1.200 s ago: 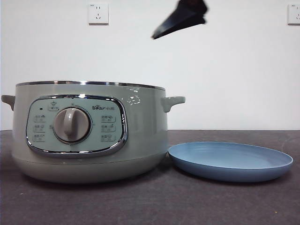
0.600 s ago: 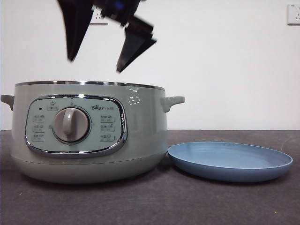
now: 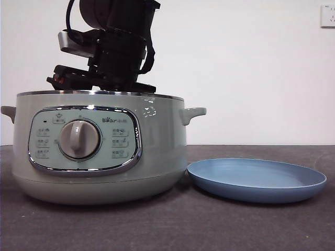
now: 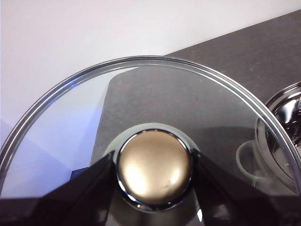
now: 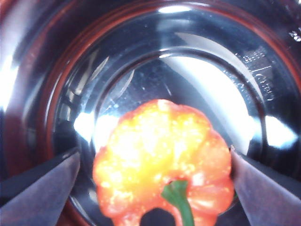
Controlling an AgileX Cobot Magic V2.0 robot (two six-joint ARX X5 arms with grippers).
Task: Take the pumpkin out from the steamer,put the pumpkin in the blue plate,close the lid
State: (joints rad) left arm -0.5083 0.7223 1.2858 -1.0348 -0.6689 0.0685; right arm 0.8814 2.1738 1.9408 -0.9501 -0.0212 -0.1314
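The sage-green steamer [image 3: 99, 157] stands open at the left of the table. My right arm [image 3: 115, 47] reaches down into it from above, its jaws hidden below the rim in the front view. In the right wrist view the right gripper [image 5: 155, 155] is open, one jaw on each side of the orange pumpkin [image 5: 160, 160] on the shiny pot floor [image 5: 211, 70]. The left gripper [image 4: 154, 160] is shut on the knob of the glass lid [image 4: 155, 94] and holds it up in the air, out of the front view. The blue plate [image 3: 256, 180] lies empty to the steamer's right.
The steamer's side handle [image 3: 192, 113] sticks out toward the plate. A wall socket [image 3: 328, 15] is on the white wall behind. The dark table runs across the front.
The right arm has moved from the upper middle to the left and down, and its jaws have sunk into the steamer. The steamer and the plate have not moved.
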